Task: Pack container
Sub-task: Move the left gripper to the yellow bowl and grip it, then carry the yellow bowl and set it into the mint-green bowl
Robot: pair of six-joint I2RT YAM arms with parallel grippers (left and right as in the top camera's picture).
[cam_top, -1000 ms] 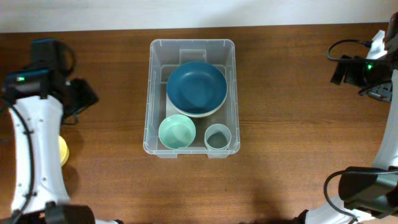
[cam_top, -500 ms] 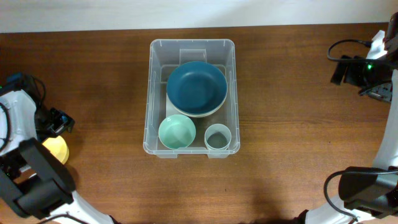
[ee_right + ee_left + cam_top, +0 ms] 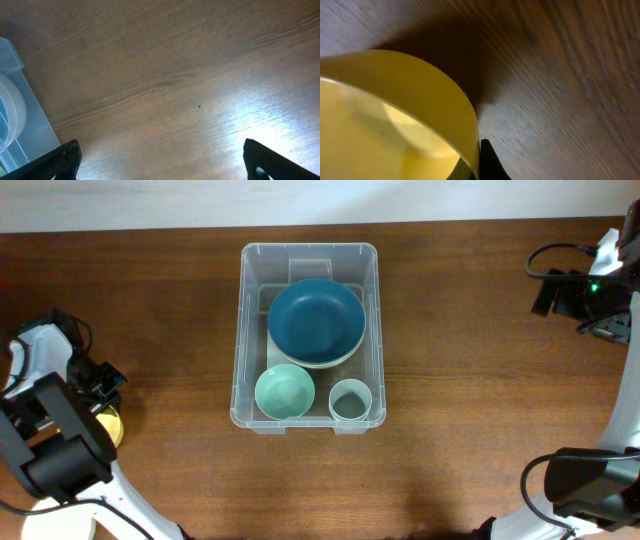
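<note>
The container (image 3: 240,330), a large clear plastic bin, stands in the middle of the table. It holds a dark blue bowl (image 3: 316,320) stacked on a pale one, a mint bowl (image 3: 285,392) and a small grey-blue cup (image 3: 350,400). A yellow bowl (image 3: 110,426) sits at the table's left edge, mostly hidden under my left arm. In the left wrist view my left gripper (image 3: 479,165) is shut on the wall of the yellow bowl (image 3: 410,90), one finger inside and one outside. My right gripper (image 3: 162,167) hangs open over bare wood to the right of the container (image 3: 20,125).
The right arm (image 3: 590,290) sits at the table's far right edge with a cable beside it. A white round dish lies at the front left corner. Bare wooden tabletop (image 3: 480,380) lies between the container and each arm.
My left arm swung down toward the front left, onto the yellow bowl, and its gripper closed on the bowl's rim. The right arm and the container's contents have not moved.
</note>
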